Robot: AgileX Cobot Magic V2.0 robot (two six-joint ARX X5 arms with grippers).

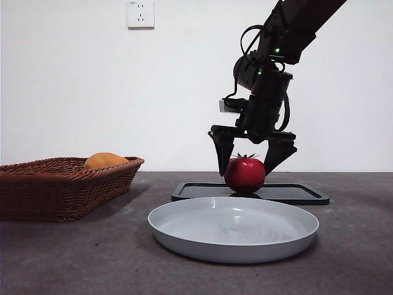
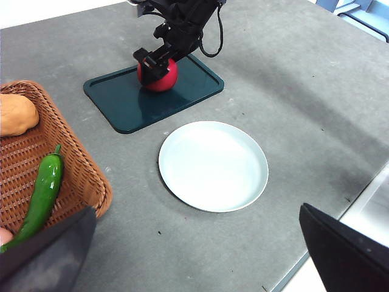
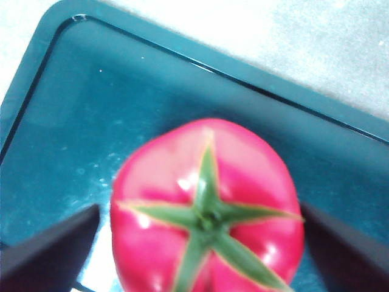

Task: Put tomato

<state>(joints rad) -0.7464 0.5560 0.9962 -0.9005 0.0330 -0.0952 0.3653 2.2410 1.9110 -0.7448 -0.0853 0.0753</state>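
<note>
The red tomato (image 1: 244,174) with a green star stem sits on the dark green tray (image 1: 295,193). My right gripper (image 1: 252,161) is open, directly above it, one jaw on each side, not touching. The right wrist view shows the tomato (image 3: 206,213) close up between the jaws on the tray (image 3: 91,121). The left wrist view shows the tomato (image 2: 159,75) on the tray (image 2: 134,103) under the right gripper (image 2: 157,64). My left gripper (image 2: 194,255) is open and empty, high above the table's near side.
An empty white plate (image 1: 233,228) lies in front of the tray, also in the left wrist view (image 2: 213,165). A wicker basket (image 1: 61,184) stands at the left with an orange-yellow fruit (image 1: 103,161) and a green pepper (image 2: 42,191).
</note>
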